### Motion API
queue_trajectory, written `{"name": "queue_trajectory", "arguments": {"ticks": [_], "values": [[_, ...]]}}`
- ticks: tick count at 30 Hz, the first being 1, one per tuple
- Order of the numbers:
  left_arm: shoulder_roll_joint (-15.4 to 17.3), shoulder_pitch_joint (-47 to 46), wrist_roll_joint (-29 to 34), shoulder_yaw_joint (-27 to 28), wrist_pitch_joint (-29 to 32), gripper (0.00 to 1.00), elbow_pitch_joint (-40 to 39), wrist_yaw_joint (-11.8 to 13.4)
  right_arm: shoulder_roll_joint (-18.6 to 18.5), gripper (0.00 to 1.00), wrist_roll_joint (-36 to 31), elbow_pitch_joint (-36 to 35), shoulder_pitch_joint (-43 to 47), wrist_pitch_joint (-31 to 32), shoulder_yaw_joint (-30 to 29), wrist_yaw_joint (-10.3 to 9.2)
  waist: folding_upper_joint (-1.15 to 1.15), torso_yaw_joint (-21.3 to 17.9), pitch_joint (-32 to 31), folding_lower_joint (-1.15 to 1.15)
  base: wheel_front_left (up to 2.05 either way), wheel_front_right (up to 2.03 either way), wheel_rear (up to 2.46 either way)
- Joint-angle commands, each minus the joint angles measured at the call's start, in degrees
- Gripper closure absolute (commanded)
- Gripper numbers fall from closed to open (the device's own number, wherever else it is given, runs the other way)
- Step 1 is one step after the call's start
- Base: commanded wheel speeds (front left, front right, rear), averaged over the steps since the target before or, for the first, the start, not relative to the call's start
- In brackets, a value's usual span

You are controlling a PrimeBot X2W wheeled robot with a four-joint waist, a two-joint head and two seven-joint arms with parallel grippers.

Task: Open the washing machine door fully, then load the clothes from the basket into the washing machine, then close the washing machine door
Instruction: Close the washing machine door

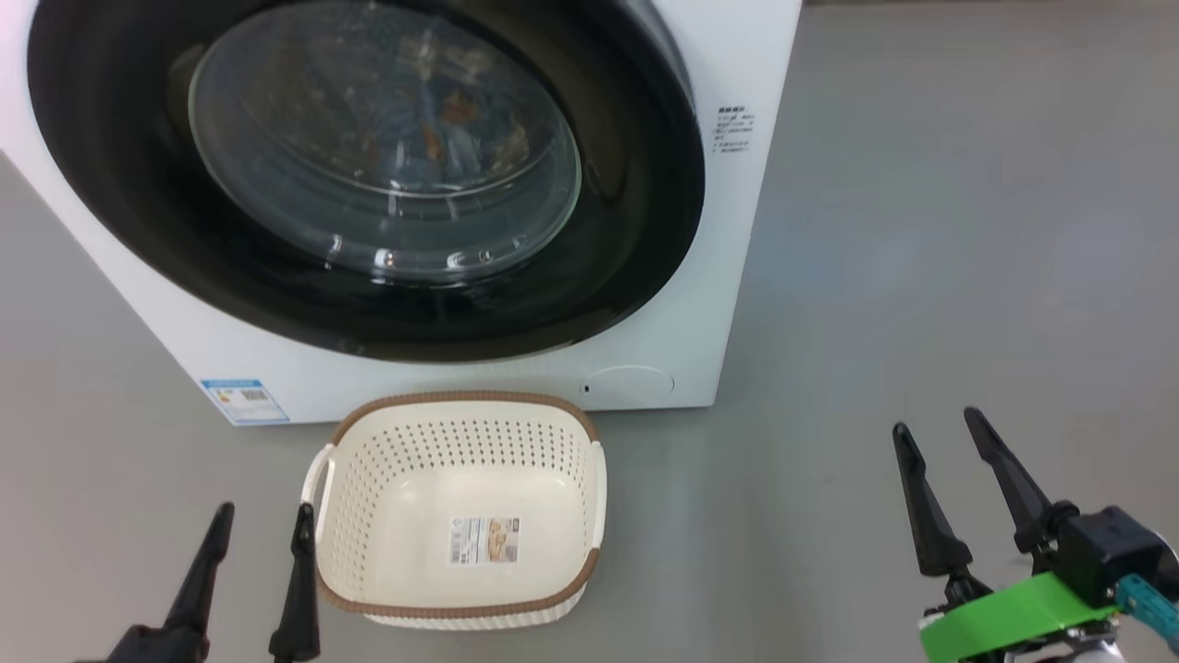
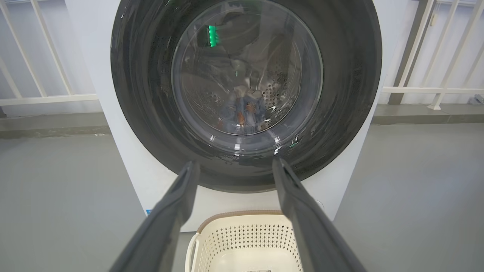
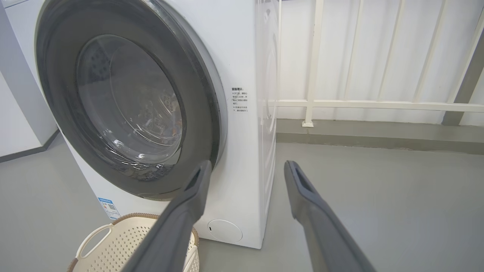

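The washing machine [image 1: 728, 276] stands before me, its door [image 1: 636, 249] shut flat against the front. Through the glass bowl [image 2: 245, 71] the blue printed clothes [image 2: 244, 113] lie inside the drum. On the floor in front sits the cream basket [image 1: 461, 506], with nothing in it but the paper label on its bottom. My left gripper [image 1: 262, 520] hovers open just left of the basket's handle. My right gripper [image 1: 939, 428] is open well to the right of the basket, over bare floor. Both hold nothing.
Grey floor [image 1: 921, 230] spreads around the machine. A white railing [image 3: 359, 102] with a low kerb runs behind and to the right. A blue label sticker [image 1: 244, 401] marks the machine's lower left corner. A white wall or cabinet [image 3: 15, 113] stands at its left.
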Motion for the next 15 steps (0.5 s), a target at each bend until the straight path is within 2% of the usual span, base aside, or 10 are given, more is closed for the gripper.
{"name": "queue_trajectory", "arguments": {"ticks": [1, 15], "values": [[1.18, 0.03, -0.66, 1.73, 0.41, 0.00, -1.16, -0.39, 0.19, 0.00, -0.68, -2.55, 1.20, 0.50, 0.79, 0.08, 0.00, -1.08, -2.33, 0.00, 0.00, 0.00, 0.00], [2.30, 2.89, -1.27, 1.60, 1.95, 0.00, -2.29, 0.04, 2.06, 0.00, -1.89, -8.58, 7.49, 3.55, -0.47, 0.08, 0.00, -1.78, -5.74, 0.00, 0.00, 0.00, 0.00]]}}
